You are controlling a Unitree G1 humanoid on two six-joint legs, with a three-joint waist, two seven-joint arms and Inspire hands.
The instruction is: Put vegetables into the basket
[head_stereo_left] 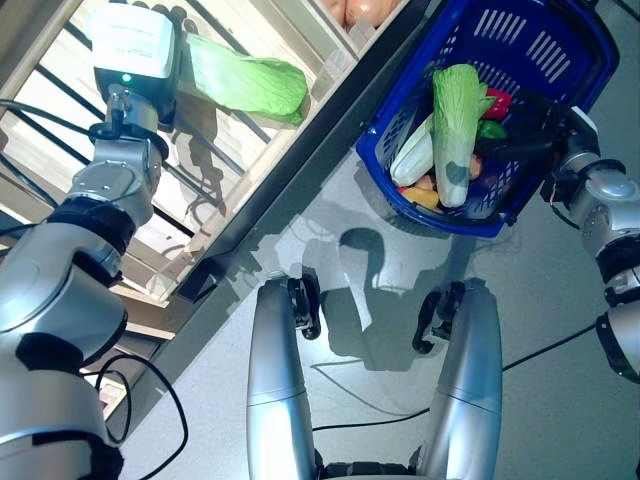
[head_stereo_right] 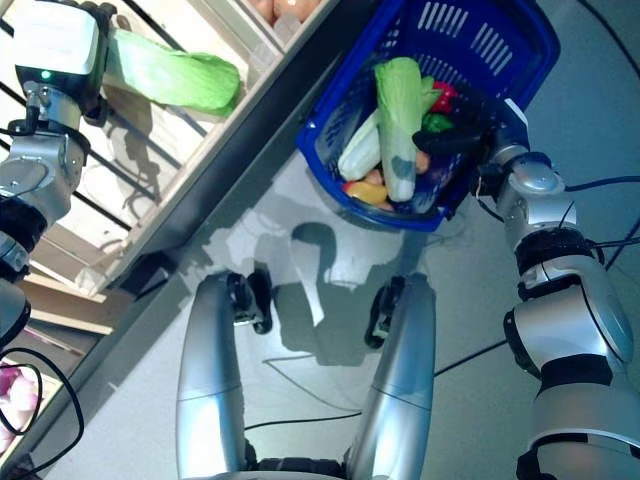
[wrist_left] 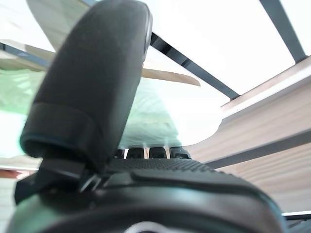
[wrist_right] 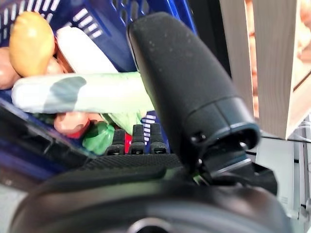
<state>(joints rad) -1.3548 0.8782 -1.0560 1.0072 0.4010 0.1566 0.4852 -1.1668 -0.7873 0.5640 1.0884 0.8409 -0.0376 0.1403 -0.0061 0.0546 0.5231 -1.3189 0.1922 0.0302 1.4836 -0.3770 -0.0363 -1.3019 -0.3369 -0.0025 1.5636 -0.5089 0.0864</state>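
The blue basket (head_stereo_left: 545,35) stands on the floor at the upper right. In it lie a long green-and-white cabbage (head_stereo_left: 456,125), a white radish (head_stereo_left: 413,157), a red pepper (head_stereo_left: 497,100), a green pepper (wrist_right: 98,137) and a yellow vegetable (head_stereo_left: 425,197). My right hand (head_stereo_left: 520,140) is open, its fingers reaching into the basket from its right side. My left hand (wrist_left: 160,179) is up at the stand's shelf, open, its fingers (wrist_left: 146,153) at the end of a green leafy cabbage (head_stereo_left: 250,85) lying on the shelf. The cabbage also shows past the thumb in the left wrist view (wrist_left: 155,114).
The wooden stand (head_stereo_left: 250,200) with slatted shelves runs diagonally along the left, its dark base edge close to the basket. Grey floor (head_stereo_left: 560,300) lies in front of and to the right of the basket.
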